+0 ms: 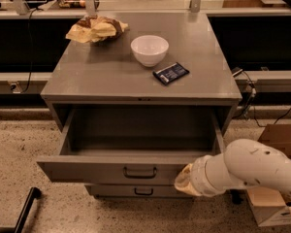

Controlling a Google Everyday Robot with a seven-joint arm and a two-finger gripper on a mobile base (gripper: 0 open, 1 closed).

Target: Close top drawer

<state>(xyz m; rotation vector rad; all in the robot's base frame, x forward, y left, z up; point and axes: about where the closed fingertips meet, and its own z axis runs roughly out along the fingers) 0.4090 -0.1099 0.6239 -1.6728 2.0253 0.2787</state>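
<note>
The top drawer [99, 171] of the grey metal cabinet [136, 81] stands partly pulled out, its inside empty. Its plain front panel carries a small dark pull handle [139, 172] at the centre. My white arm [247, 171] reaches in from the lower right. My gripper [183, 181] is at the arm's tan-sleeved end, against the right part of the drawer's front panel, right of the handle. A shallower lower drawer [136, 191] shows just beneath the open one.
On the cabinet top sit a white bowl [149, 49], a crumpled chip bag [94, 29] and a dark blue packet [170, 73]. A cardboard box [276, 203] stands on the floor at the right. A black bar [24, 210] lies at the lower left. Cables [247, 89] hang at the right.
</note>
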